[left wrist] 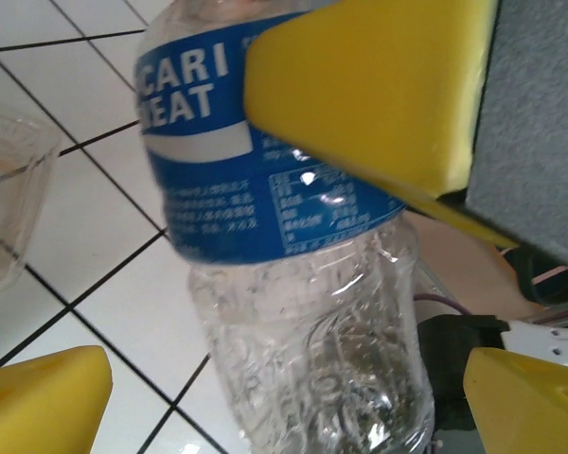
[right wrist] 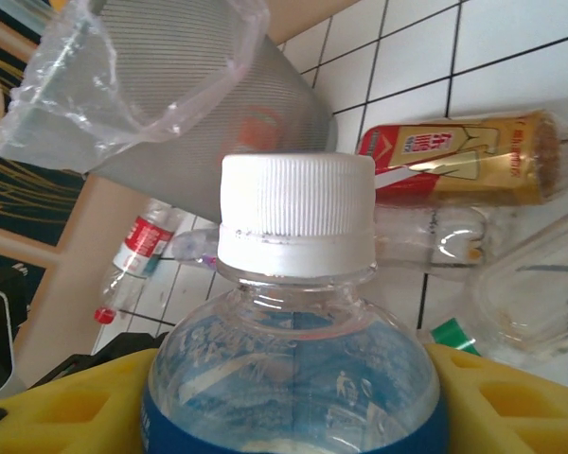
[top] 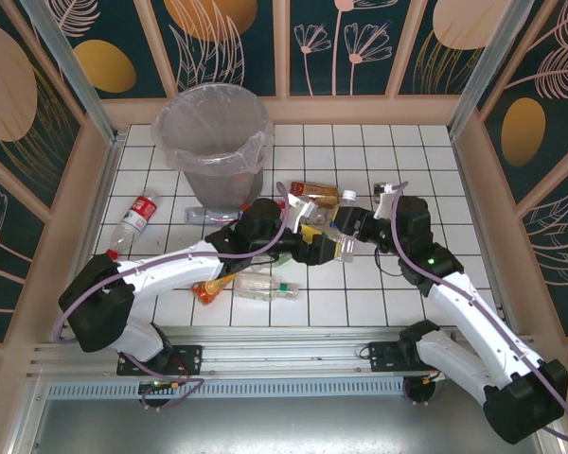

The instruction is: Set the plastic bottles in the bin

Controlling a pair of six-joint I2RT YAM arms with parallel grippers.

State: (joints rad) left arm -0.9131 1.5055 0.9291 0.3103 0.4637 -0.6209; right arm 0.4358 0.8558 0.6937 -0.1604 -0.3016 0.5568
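A clear plastic bottle (right wrist: 296, 312) with a blue label and white cap is clamped between the yellow pads of my right gripper (right wrist: 293, 416), which is shut on its labelled upper part. In the left wrist view the same bottle (left wrist: 303, 322) hangs above the tiles. My left gripper (left wrist: 284, 402) is open, with its yellow fingertips (left wrist: 43, 397) wide on either side of the bottle's lower body and not touching it. From above, both grippers meet at mid-table, the left (top: 314, 244) and the right (top: 352, 225). The grey bin (top: 213, 142) stands at the back left.
Loose bottles lie on the tiles: a red-labelled one (top: 137, 216) at far left, a clear one (top: 208, 216) by the bin's foot, a gold-and-red one (top: 314, 192) behind the grippers, and an orange one (top: 208, 291) and a green-marked one (top: 265, 287) at the front.
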